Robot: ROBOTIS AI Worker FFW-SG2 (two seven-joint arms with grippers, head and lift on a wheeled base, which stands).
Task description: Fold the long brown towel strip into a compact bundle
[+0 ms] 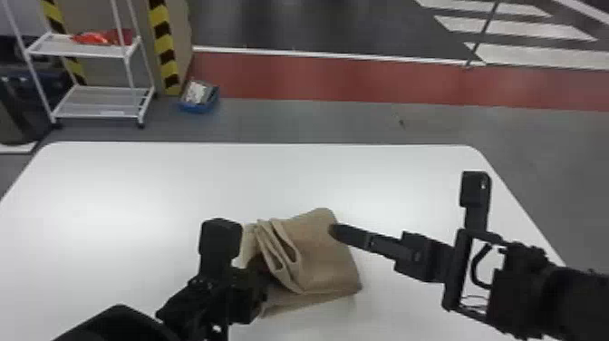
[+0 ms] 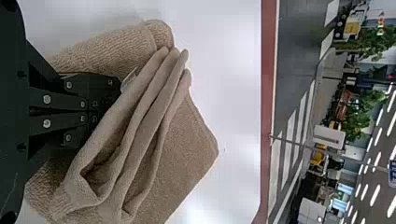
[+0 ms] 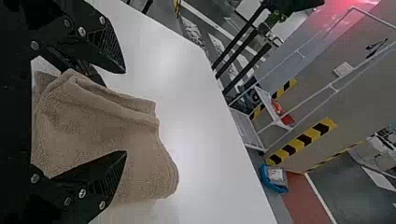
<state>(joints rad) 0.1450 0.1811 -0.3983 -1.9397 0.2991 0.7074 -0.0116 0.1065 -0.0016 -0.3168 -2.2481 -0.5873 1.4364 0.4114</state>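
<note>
The brown towel (image 1: 324,254) lies mid-table near the front, its layers stacked in a bundle with several loose folds standing along its left part. At that left side is my left gripper (image 1: 247,290); in the left wrist view the same gripper (image 2: 111,100) is shut on the towel (image 2: 182,154), its tips partly covered by a fold. Over the towel's right edge reaches the tip of my right gripper (image 1: 351,236). From the right wrist view, the right gripper (image 3: 125,112) is open, with the towel (image 3: 98,135) lying below and between its two spread fingers.
The white table (image 1: 136,181) extends behind and to both sides of the towel. Beyond its far edge stand a white wire shelf (image 1: 102,102) at left and a blue bin (image 1: 198,97) on the floor.
</note>
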